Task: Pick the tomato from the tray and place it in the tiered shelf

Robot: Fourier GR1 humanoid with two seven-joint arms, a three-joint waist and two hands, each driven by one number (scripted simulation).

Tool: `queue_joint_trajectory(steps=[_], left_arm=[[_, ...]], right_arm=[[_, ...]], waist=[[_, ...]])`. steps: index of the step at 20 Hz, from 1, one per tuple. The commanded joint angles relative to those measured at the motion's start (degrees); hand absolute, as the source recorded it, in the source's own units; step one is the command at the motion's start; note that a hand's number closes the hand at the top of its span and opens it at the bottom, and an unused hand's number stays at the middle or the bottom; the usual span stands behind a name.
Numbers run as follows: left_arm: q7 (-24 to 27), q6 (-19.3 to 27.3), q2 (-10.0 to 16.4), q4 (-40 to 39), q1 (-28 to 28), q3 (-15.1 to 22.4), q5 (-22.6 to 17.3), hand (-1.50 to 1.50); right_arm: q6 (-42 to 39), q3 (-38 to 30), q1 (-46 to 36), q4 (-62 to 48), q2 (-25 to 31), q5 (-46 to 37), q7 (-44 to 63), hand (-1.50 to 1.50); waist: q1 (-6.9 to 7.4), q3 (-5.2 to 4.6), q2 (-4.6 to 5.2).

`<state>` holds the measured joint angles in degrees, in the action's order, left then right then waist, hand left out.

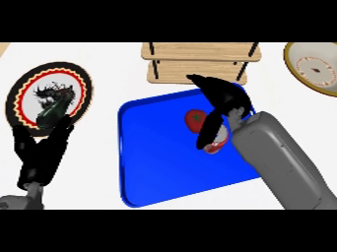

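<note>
The right hand (226, 98) hovers over the blue tray (157, 162) with fingers spread wide and holding nothing, its thumb crossing the right edge of the tomato (194, 119), which sits on the tray's far half. The tiered shelf (200, 51) and its 2 wooden levels stand just beyond the tray. At near left the left hand (40, 155) rests open, fingers up, by the patterned plate (20, 88).

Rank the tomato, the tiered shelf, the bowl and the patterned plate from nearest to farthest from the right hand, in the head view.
1. Tomato, on the tray, partly under the right hand.
2. Tiered shelf, just beyond the hand.
3. Bowl, back right.
4. Patterned plate, far left.
</note>
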<state>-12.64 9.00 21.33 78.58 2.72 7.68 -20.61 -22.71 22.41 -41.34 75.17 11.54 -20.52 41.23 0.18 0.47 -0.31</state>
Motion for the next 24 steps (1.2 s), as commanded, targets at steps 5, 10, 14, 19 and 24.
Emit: queue_joint_trajectory(steps=[5, 10, 14, 19, 24], left_arm=[[-3.84, -0.76, -1.23, -0.44, 1.08, -0.78, 2.55, 0.00], [-0.29, -2.73, -3.19, -5.60, 2.23, -2.80, 1.97, 0.00], [2.58, -1.22, -6.29, -7.73, 1.88, -1.49, 4.73, 0.00], [-3.60, -1.65, -3.47, -1.72, 1.33, -3.56, 4.55, 0.00], [-1.50, -4.95, -2.89, -3.13, -0.27, -5.55, 3.89, 0.00]], right_arm=[[1.56, -0.67, 0.73, -3.65, -5.20, -6.39, -0.59, -1.50], [2.44, -0.68, 1.66, -5.96, -4.59, -9.98, -2.94, -1.50], [4.48, 0.47, 3.65, -4.79, -5.62, -13.40, -2.15, -1.50], [7.81, -2.06, 0.41, -14.07, -6.13, -17.30, -9.48, -1.50], [10.66, -3.25, 0.16, -18.01, -9.56, -18.43, -12.70, -1.50]], waist=[[0.13, -0.47, 0.34], [-0.03, -0.48, 0.39], [-0.32, -0.50, 0.37], [0.22, -0.47, 0.39], [0.29, -0.47, 0.39]])
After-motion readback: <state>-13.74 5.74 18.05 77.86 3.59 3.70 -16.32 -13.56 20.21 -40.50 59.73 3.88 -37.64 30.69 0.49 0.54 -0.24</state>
